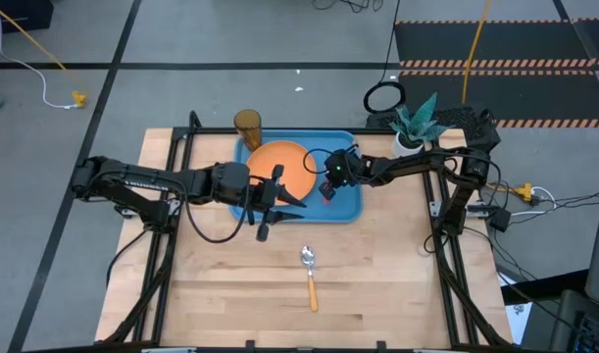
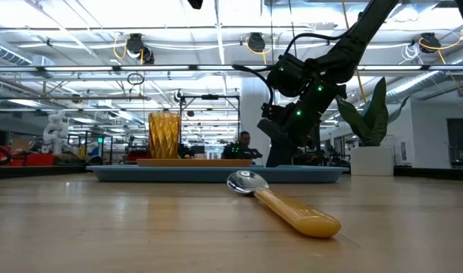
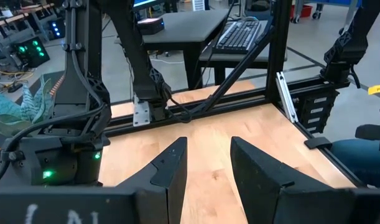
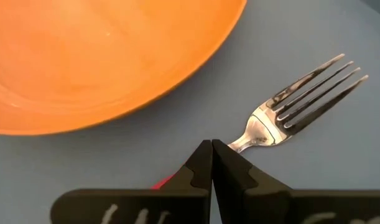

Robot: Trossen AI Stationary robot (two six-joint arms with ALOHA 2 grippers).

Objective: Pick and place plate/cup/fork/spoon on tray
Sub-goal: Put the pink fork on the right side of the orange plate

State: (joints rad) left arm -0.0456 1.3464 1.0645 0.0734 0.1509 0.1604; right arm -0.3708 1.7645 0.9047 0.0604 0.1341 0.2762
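The tray (image 1: 350, 210) lies at the far middle of the wooden counter (image 1: 377, 284). On it the plate (image 1: 284, 167) fills the left part, and the fork (image 4: 301, 102) lies flat on the blue floor just beside the plate's rim, red handle toward the near side.

The right end effector (image 4: 211, 158) is low over the tray, its two fingers pressed together over the fork's neck where the metal meets the red handle. The fingers meet tip to tip, so the fork is not clearly clamped between them; only a sliver of red shows beneath.

The cup (image 1: 247, 126) stands upright at the tray's far left corner; whether it is on the tray or just outside it cannot be told.

The spoon (image 1: 309, 275) lies on the bare counter, well apart from the tray on the near side, bowl toward the tray and handle toward the counter's near edge.

The left end effector (image 3: 208, 165) is high above the tray's near side, its fingers apart with nothing between them.

A potted plant (image 1: 414, 123) stands near the tray's far right corner.
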